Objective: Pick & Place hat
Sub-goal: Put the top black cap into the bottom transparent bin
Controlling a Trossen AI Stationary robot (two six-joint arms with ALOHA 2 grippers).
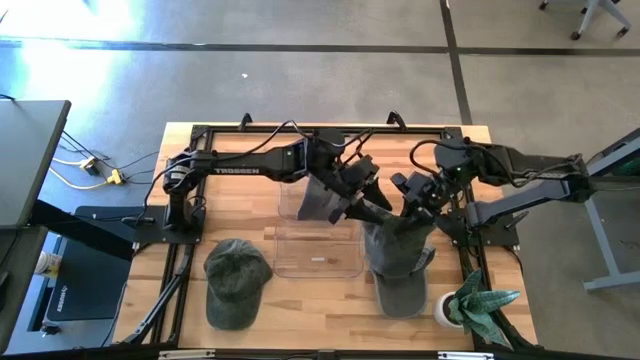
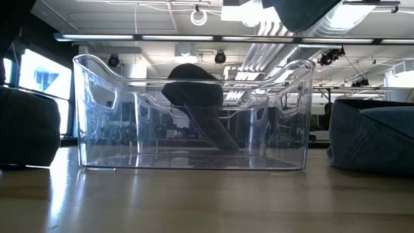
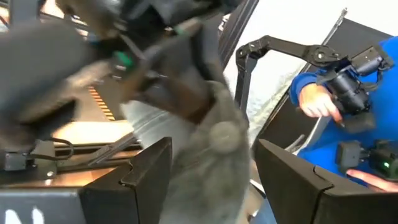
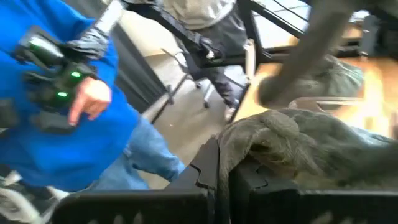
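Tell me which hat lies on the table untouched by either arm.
The green hat left of the clear bin: it lies alone. The left tool is part open and the right tool grips another hat.

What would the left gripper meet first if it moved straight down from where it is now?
Probably the clear bin: the left gripper, part open by a grey hat, hangs over its far edge. Depth is unclear.
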